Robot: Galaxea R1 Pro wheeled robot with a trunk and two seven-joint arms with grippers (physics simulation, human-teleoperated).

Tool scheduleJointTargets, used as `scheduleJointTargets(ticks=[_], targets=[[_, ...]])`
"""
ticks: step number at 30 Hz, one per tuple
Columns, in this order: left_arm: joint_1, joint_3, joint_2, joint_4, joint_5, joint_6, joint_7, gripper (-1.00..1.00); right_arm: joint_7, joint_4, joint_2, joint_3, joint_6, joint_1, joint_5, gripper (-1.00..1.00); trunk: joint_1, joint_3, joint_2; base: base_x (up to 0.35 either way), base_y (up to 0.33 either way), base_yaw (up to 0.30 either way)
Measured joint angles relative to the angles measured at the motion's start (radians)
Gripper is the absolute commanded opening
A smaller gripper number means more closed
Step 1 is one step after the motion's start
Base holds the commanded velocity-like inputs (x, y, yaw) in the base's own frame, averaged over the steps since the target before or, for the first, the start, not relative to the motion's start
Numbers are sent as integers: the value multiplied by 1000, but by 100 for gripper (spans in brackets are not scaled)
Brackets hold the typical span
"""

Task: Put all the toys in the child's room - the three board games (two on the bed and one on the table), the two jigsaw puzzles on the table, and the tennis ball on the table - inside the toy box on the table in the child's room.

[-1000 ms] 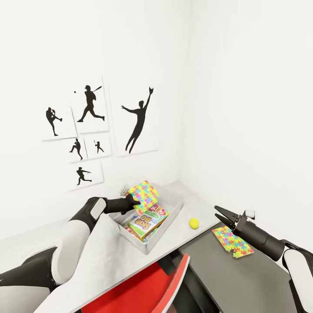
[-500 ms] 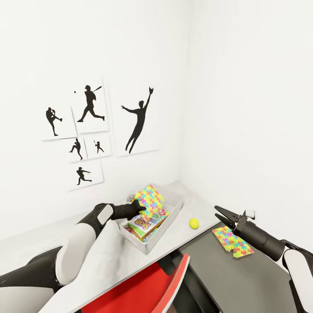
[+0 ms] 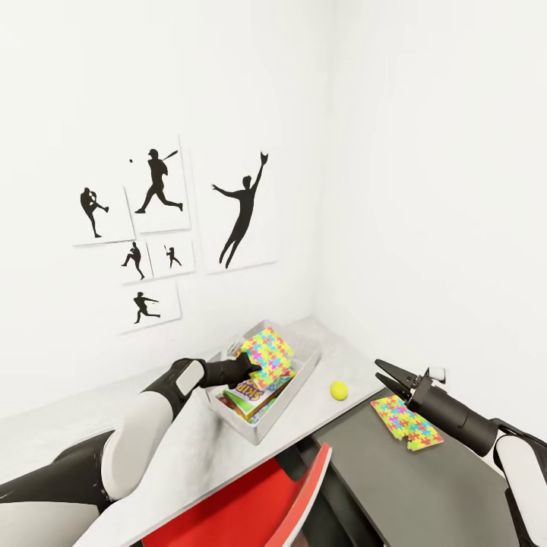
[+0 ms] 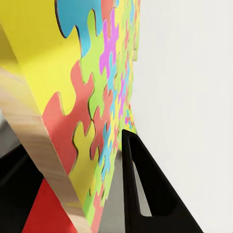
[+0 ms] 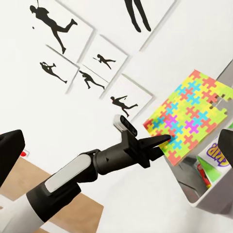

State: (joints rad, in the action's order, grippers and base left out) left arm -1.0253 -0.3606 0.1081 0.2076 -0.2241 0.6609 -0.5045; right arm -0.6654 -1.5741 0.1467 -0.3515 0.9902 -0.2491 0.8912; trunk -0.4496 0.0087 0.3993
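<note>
Centrally, a multicoloured jigsaw puzzle slab [image 3: 270, 354] was clamped, tilted, by the left gripper [image 3: 249, 368] over the shallow grey toy box [image 3: 262, 432] holding printed game boxes [image 3: 251, 391]; the right gripper [image 3: 389, 375] hung spread above a second puzzle [image 3: 406, 422], with the yellow-green tennis ball [image 3: 339, 390] between box and puzzle.

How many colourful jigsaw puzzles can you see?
2. One jigsaw puzzle is held in the left pincer over the toy box. The other puzzle lies flat on the dark cabinet top beneath the right pincer.
</note>
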Motion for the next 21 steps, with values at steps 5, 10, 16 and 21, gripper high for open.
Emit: scheduleJointTargets(ticks=[5,10,16,21], targets=[[0,0,-1,-3,0,-3,-1,-100,1,0,1,-1,1,0,0,100,0,0,0,0,0,0],[-1,-1,-1,-3,0,-3,-1,-100,3,-3,1,-3,3,0,0,100,0,0,0,0,0,0],[0,-1,-2,-3,1,-3,-1,-100,3,-3,1,-3,6,0,0,100,0,-2,0,0,0,0],[0,0,-2,-3,2,-5,-1,-100,4,-3,-1,-3,5,0,0,100,0,-9,0,0,0,0]])
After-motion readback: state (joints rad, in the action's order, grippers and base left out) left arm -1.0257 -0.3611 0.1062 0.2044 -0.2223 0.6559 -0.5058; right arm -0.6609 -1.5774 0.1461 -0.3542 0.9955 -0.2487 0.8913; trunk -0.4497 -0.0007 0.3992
